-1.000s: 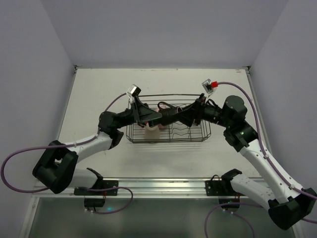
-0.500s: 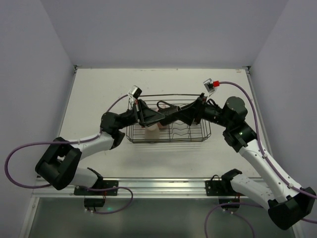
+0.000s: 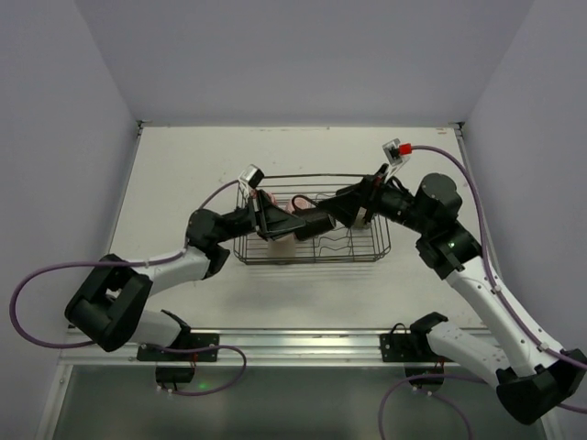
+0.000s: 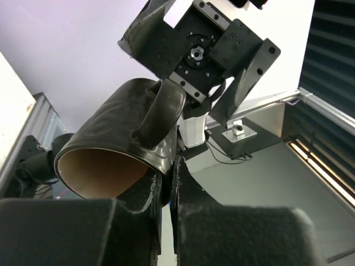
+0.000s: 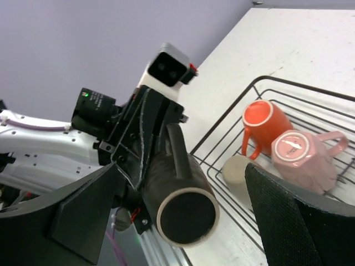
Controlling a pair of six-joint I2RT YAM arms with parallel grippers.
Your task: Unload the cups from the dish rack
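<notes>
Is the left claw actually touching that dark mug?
Touching. The left wrist view shows the rim of the dark mug pinched between the jaws of the left gripper, with no gap.

Black dish rack (image 3: 353, 249) on white table (image 3: 303, 147)

Above the dish rack (image 3: 312, 260) on the desk (image 3: 183, 165), the left tool (image 3: 292, 223) holds a dark cup (image 3: 315, 225) sideways, the right tool (image 3: 343, 205) just beside it
</notes>
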